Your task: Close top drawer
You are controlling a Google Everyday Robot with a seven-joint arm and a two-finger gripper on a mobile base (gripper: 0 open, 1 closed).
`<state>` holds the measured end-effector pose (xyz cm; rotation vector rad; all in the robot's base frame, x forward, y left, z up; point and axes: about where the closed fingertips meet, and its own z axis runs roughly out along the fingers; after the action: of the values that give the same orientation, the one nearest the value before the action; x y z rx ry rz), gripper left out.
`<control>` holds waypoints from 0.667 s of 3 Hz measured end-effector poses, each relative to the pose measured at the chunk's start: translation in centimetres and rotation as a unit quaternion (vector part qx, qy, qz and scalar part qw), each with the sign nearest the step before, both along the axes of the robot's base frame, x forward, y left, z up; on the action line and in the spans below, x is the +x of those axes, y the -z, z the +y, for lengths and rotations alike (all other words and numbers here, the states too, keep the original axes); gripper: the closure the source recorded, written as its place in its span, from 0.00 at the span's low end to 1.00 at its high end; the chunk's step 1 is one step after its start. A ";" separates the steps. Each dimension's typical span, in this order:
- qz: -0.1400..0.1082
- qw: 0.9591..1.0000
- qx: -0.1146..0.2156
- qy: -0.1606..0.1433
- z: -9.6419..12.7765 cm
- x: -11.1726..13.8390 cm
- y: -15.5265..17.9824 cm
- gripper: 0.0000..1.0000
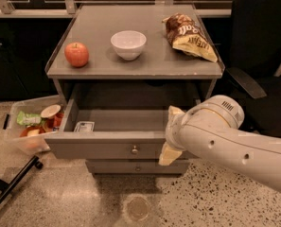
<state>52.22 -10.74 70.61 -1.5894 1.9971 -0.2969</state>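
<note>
The top drawer (102, 149) of the grey cabinet stands pulled out, its flat grey front facing me with a small round metal knob (135, 150) at the centre. A small packet (84, 126) lies in its left front corner. My gripper (171, 135) is at the end of the white arm that comes in from the right. It sits against the right part of the drawer front, just right of the knob. A lower drawer (130, 167) with a shorter front shows beneath.
On the cabinet top (154, 65) are a red apple (76, 54), a white bowl (128, 44) and a chip bag (189, 37). A clear bin of food (31, 126) sits on the floor at the left, with a black bar (12, 183) below it. A black chair (258, 79) stands at the right.
</note>
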 end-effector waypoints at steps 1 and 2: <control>-0.012 1.000 0.001 0.004 -0.2 0.7 0.3 0.00; -0.032 0.999 0.003 0.015 -0.6 2.6 0.2 0.00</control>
<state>54.85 -11.33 70.42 -1.5279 1.9731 -0.3499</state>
